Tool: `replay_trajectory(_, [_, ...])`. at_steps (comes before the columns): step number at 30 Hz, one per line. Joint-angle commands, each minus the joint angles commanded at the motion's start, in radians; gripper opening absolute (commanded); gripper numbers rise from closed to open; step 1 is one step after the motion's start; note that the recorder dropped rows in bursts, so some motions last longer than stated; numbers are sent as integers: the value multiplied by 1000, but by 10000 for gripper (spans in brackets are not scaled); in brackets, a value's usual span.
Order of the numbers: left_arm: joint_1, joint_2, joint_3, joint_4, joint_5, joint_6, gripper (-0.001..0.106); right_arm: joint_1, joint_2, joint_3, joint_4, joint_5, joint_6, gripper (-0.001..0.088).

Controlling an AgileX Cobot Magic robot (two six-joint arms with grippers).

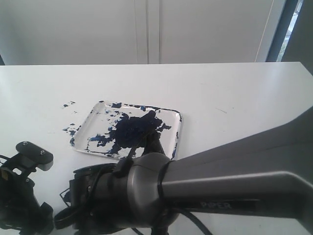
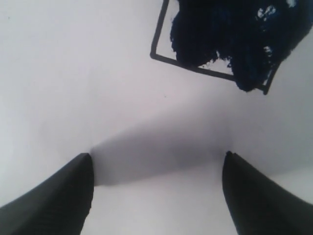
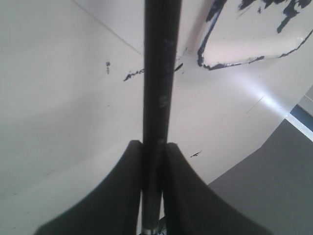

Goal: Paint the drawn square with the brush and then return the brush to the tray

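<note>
a: which way does the shallow white rectangular tray (image 1: 168, 122), blotched dark blue, lie from the tool?

b: ahead. the right gripper (image 3: 154, 144) pinches the long thin black paintbrush (image 3: 159, 88) between fingers pressed tight on the shaft. the shaft's long axis runs toward a rounded corner of the tray, and its far end is out of frame. the right arm reaches across in front of the tray and is much the nearer. a return looks like a short forward carry.

a: and the small hand-drawn black-line square (image 2: 220, 44)?

b: it sits on the white table (image 1: 234, 98), off the tray, below the left gripper (image 2: 156, 156), whose fingers stand spread and empty. dark blue paint fills most of it. a white strip shows along one side, and the paint spills over the line at one corner.
</note>
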State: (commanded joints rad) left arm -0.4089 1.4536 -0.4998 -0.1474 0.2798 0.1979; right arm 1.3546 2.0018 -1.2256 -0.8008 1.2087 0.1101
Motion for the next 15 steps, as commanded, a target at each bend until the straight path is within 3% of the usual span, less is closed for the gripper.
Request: replay_trajectory(15, [0, 0, 0, 0, 0, 0, 752, 33, 0, 0, 2, -5, 0, 0])
